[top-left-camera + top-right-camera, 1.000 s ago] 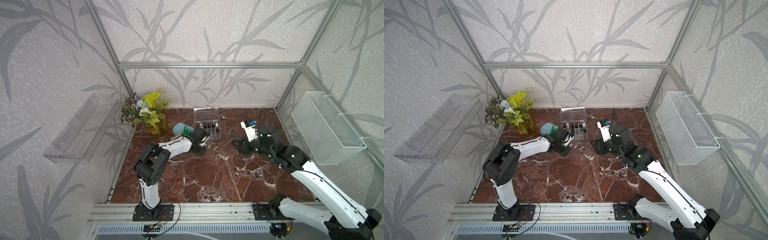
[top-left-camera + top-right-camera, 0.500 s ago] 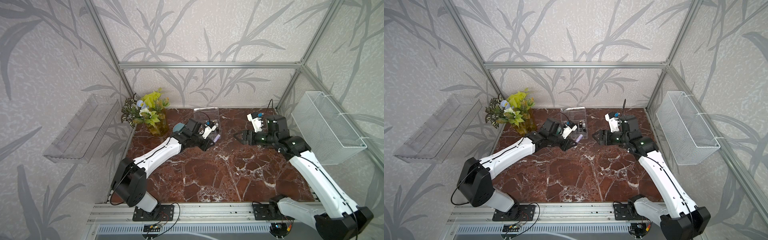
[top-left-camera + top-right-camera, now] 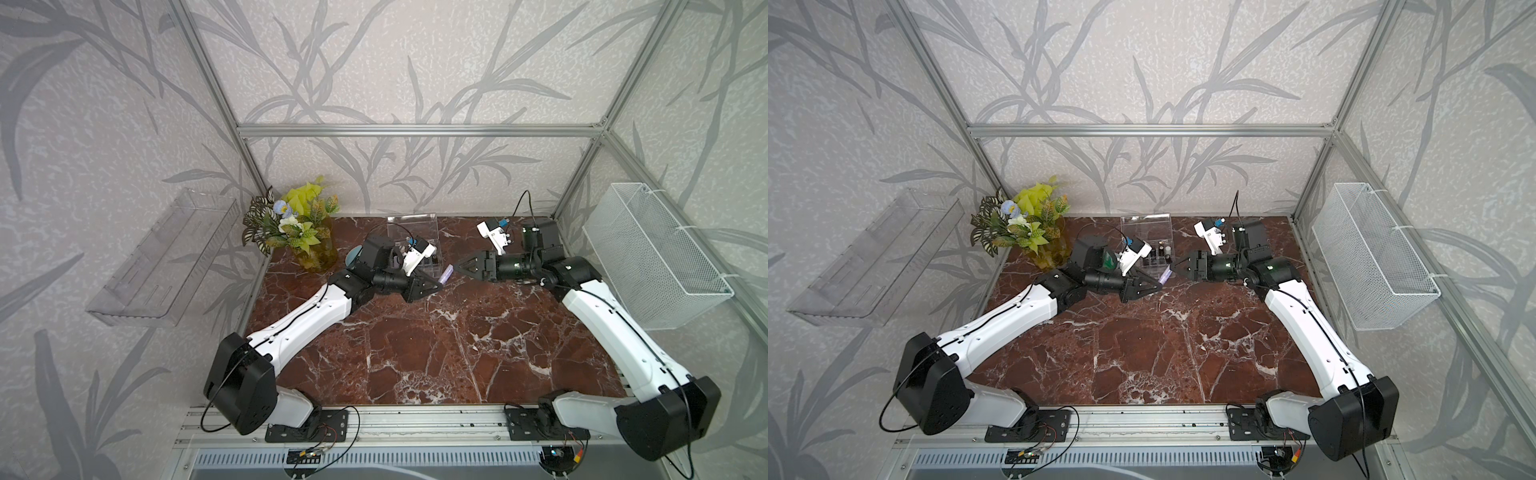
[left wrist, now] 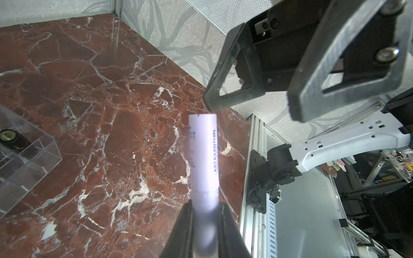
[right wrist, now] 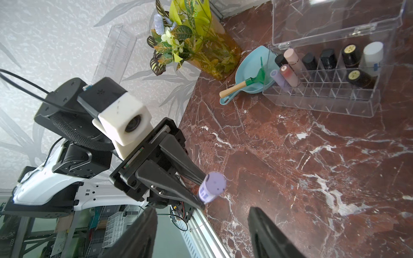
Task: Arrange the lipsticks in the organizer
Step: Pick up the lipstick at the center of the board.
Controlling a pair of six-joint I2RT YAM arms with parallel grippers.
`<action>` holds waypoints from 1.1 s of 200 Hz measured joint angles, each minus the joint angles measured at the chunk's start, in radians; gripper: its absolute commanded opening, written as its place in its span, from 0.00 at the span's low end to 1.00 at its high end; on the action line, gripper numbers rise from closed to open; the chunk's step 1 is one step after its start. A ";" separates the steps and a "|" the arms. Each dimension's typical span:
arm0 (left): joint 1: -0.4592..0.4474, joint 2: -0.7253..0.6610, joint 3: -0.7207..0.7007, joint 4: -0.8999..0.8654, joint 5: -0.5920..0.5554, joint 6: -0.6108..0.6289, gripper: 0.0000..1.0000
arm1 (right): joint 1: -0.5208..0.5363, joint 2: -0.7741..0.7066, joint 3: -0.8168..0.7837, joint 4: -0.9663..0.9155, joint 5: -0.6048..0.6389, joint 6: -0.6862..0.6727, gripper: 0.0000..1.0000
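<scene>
Left claw (image 4: 204, 210) is clenched on a lilac lipstick (image 4: 203, 154), held above the counter (image 3: 415, 353) beyond its middle. Right claw (image 4: 252, 109) gapes wide, facing the tube's tip without touching it. At the far edge, the open organizer (image 5: 324, 105) holds other lipsticks (image 5: 328, 59).

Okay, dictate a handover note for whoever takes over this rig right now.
Left pincer: shut on a lilac cylindrical lipstick tube, held above the marble top, free end toward the right pincer.
Right pincer: open, empty, just short of that tube.
Clear plastic gridded organizer: lid open, about nine lipsticks standing inside.
Left to do: get the lilac tube into a free compartment.
</scene>
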 measured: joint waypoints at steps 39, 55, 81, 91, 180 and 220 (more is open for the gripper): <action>0.000 -0.007 -0.007 0.043 0.033 -0.033 0.11 | 0.009 0.030 0.000 0.029 -0.011 0.016 0.62; 0.000 -0.011 -0.007 0.051 0.039 -0.041 0.11 | 0.018 0.043 0.000 0.036 -0.008 0.015 0.60; 0.000 -0.015 -0.007 0.065 0.046 -0.050 0.11 | 0.031 0.050 0.000 0.043 0.001 0.015 0.56; 0.000 -0.016 -0.007 0.067 0.048 -0.052 0.11 | 0.035 0.050 0.000 0.045 0.002 0.015 0.55; 0.000 -0.016 -0.007 0.083 0.054 -0.066 0.10 | 0.054 0.050 0.000 0.072 0.016 0.020 0.40; 0.000 -0.016 -0.007 0.082 0.054 -0.066 0.11 | 0.061 0.050 0.000 0.080 0.019 0.023 0.35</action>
